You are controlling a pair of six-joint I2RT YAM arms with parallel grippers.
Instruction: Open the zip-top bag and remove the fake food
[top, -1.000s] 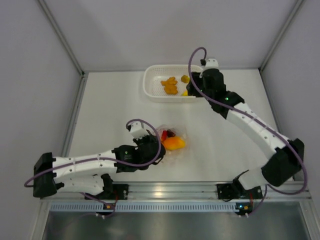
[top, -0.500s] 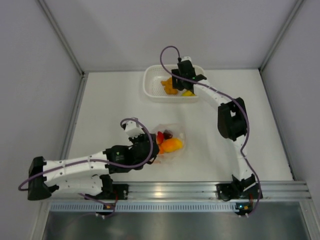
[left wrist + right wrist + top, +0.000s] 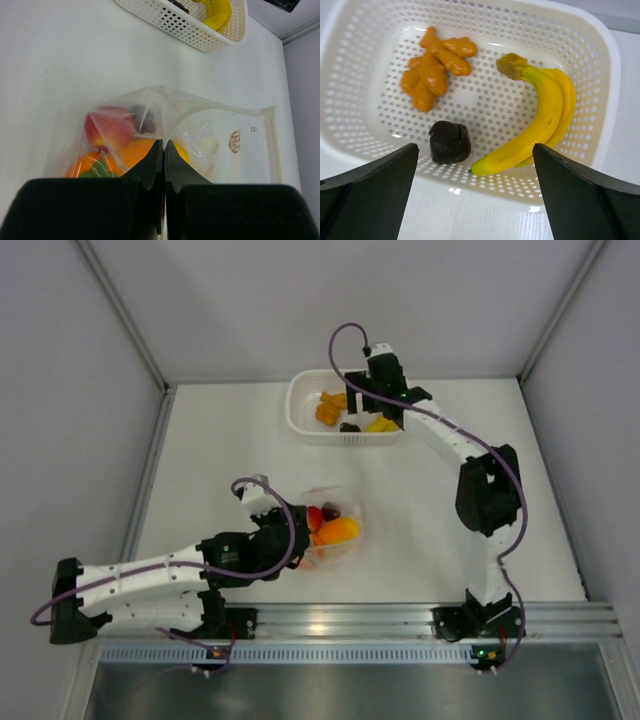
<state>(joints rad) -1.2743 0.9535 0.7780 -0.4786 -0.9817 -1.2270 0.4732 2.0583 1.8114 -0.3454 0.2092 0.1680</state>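
The clear zip-top bag [image 3: 340, 525] [image 3: 240, 165] lies on the white table, its mouth gaping away from the basket. Inside it are fake food pieces: a red fruit [image 3: 107, 127], an orange [image 3: 137, 152] and a dark piece [image 3: 145, 120]. My left gripper [image 3: 303, 540] [image 3: 164, 145] is shut on a fold of the bag's film at its near side. My right gripper [image 3: 365, 412] [image 3: 475, 150] hangs wide open and empty above the near wall of the white basket [image 3: 300, 412] [image 3: 615, 75]. In the basket lie a banana [image 3: 545, 120], a dark purple piece [image 3: 450, 142] and an orange knobbly piece [image 3: 432, 70].
Grey enclosure walls stand on the left, back and right of the table. An aluminium rail [image 3: 340, 622] with both arm bases runs along the near edge. The right arm's elbow [image 3: 487, 490] rises between the bag and the right wall.
The right gripper has swung from the basket's right end to its near middle and opened wide. A dark piece now lies in the basket. The left arm has drawn the bag slightly left.
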